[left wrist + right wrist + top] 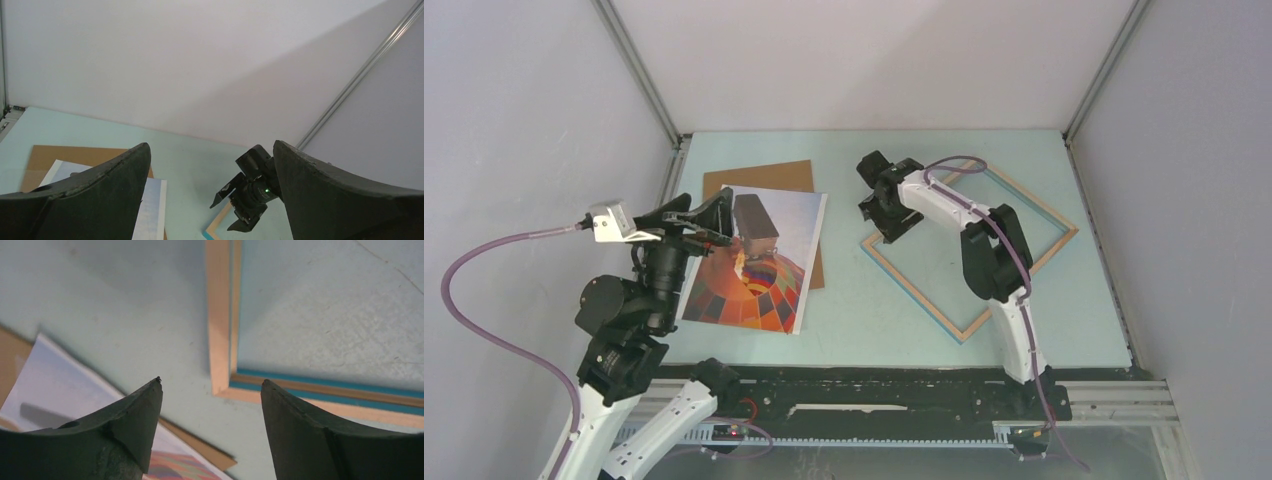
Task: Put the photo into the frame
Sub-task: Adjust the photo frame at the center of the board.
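Observation:
The photo (769,275), a balloon print with a white border, lies flat at the left on the brown backing board (764,177). The frame (1024,262), light wood with a blue edge, lies flat at the right, empty. My left gripper (722,222) is open and empty, raised over the photo's left part; its wrist view (211,145) shows the photo's edge (150,210) below. My right gripper (876,224) is open and empty above the frame's left corner. In its wrist view (211,381) the frame corner (220,340) lies just ahead, with the photo (60,385) at the left.
The backing board's corner (200,445) sticks out from under the photo towards the frame. The cell's walls stand at the left, right and back. My right gripper (222,217) and the frame corner (215,231) show in the left wrist view.

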`<state>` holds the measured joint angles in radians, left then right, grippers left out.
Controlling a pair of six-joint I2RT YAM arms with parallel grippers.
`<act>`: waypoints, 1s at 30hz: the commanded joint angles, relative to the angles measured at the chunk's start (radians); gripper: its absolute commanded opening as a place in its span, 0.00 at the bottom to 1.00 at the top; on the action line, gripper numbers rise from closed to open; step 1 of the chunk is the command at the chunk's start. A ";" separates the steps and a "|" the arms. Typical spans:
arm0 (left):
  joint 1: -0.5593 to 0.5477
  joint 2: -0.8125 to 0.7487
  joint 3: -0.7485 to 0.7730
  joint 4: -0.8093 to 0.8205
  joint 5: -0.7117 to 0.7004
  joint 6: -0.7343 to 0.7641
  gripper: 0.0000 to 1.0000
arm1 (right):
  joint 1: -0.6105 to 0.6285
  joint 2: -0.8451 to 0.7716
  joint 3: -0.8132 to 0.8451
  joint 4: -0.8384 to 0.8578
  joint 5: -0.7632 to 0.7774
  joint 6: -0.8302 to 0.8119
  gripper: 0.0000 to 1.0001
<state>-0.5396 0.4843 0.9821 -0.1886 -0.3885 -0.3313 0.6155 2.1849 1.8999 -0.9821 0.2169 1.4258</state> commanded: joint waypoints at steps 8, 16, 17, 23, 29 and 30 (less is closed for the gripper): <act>-0.008 0.027 0.014 0.015 0.008 0.011 1.00 | -0.058 0.099 0.005 -0.015 -0.045 0.043 0.65; -0.004 0.026 0.013 0.015 0.005 0.010 1.00 | -0.054 0.131 0.001 0.007 -0.044 0.010 0.41; -0.004 0.026 0.012 0.016 0.004 0.009 1.00 | -0.053 0.134 0.001 0.008 -0.046 -0.001 0.38; -0.005 0.021 0.009 0.020 0.001 0.010 1.00 | -0.016 0.123 -0.002 0.028 -0.028 -0.153 0.21; -0.005 0.014 0.006 0.022 -0.001 0.008 1.00 | 0.036 0.067 -0.081 0.060 0.017 -0.371 0.13; -0.005 0.014 0.005 0.023 -0.001 0.008 1.00 | 0.041 0.063 -0.097 0.063 0.009 -0.405 0.11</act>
<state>-0.5400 0.5030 0.9821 -0.1894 -0.3885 -0.3313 0.6025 2.2852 1.8683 -0.9108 0.2161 1.2278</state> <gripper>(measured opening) 0.996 0.317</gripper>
